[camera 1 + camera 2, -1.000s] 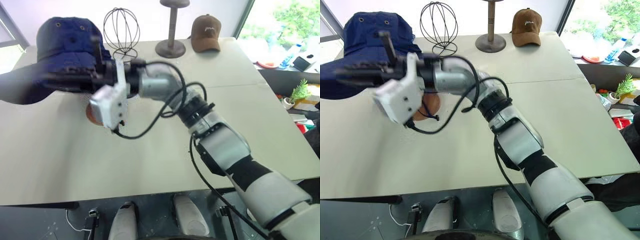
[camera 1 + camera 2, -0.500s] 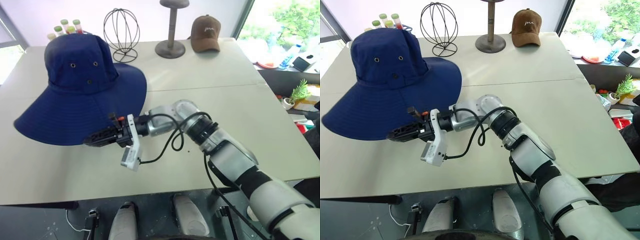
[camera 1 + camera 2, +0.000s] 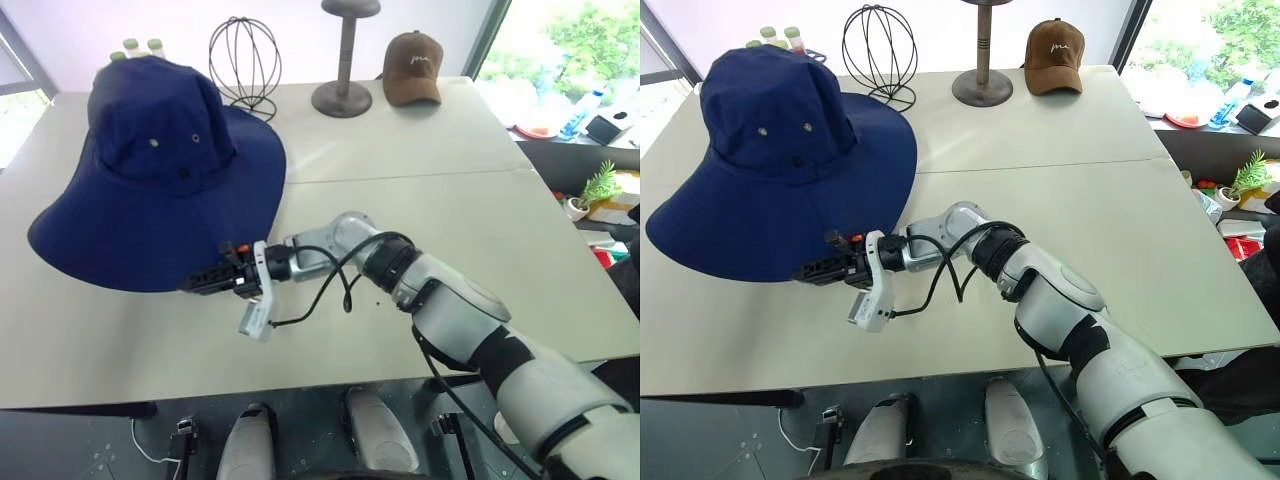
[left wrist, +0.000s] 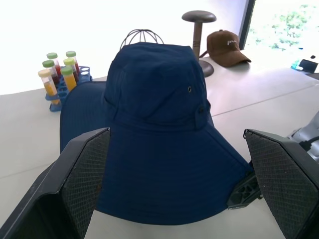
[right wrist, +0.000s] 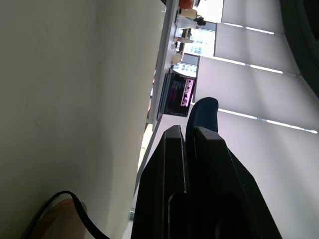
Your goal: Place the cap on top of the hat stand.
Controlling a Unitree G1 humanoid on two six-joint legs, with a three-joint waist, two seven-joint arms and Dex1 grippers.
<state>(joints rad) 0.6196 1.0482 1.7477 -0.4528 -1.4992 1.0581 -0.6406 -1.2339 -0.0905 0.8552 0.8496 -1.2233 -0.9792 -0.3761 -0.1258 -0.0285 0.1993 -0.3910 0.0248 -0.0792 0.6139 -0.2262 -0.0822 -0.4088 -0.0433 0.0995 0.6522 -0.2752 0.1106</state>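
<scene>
The cap [image 3: 160,170], a navy wide-brimmed sun hat, sits crown-up on the left part of the table, its brim spread around it. The hat stand is hidden. My right gripper [image 3: 195,284] reaches in low from the right and meets the brim's near edge. In the right wrist view its fingers [image 5: 169,164] lie almost together, with a strip of blue brim [image 5: 202,112] showing between and past the tips. My left gripper [image 4: 174,137] is open, its fingers [image 4: 75,184] wide apart with nothing between them, facing the cap [image 4: 154,99] from a short way off.
At the table's far edge stand a black wire head form [image 3: 245,55], a grey pedestal stand [image 3: 343,60] and a brown baseball cap [image 3: 412,68]. A rack of test tubes [image 4: 60,74] stands behind the cap. The pale table [image 3: 450,200] stretches bare to the right.
My right gripper has come down from up near the camera to a little above the table, bringing the cap with it. The cap now stands crown-up, covering the reddish-brown thing seen beneath it earlier.
</scene>
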